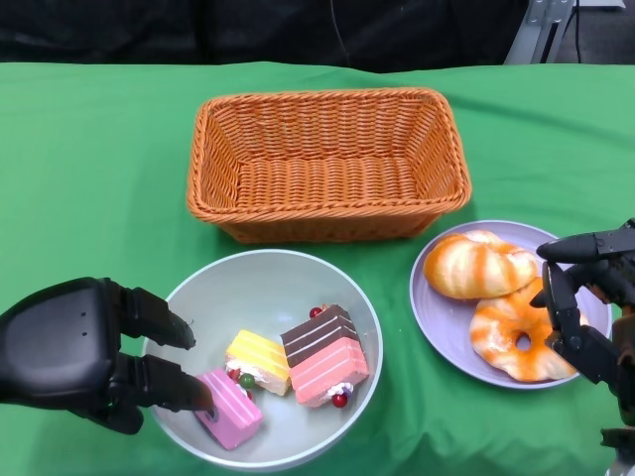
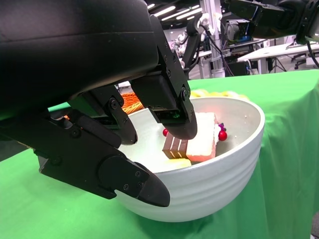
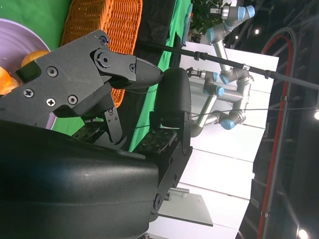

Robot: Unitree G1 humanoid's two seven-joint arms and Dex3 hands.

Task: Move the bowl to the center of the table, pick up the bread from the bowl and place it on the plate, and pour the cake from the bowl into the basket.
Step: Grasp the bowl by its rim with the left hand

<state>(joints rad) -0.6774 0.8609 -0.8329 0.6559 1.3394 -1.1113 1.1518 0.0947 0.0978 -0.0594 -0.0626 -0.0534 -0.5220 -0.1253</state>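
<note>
A grey-white bowl [image 1: 260, 286] sits at the table's front centre, holding a pink cake [image 1: 230, 408], a yellow cake [image 1: 258, 360] and a brown-and-pink cake [image 1: 324, 355]. My left hand [image 1: 79, 352] is open around its left rim. In the left wrist view the fingers [image 2: 172, 109] reach inside the bowl [image 2: 214, 169] and the thumb lies under its outer wall. The lilac plate [image 1: 437, 319] to the right carries a round bread [image 1: 476, 266] and a ring-shaped bread [image 1: 516, 342]. My right hand [image 1: 585, 297] hovers at the plate's right edge, fingers nearly closed, holding nothing.
An orange wicker basket [image 1: 327, 164] stands behind the bowl and plate, with nothing in it. Green cloth covers the table. The right wrist view shows the basket [image 3: 114, 30] and a part of the plate [image 3: 20, 35] beyond my right hand.
</note>
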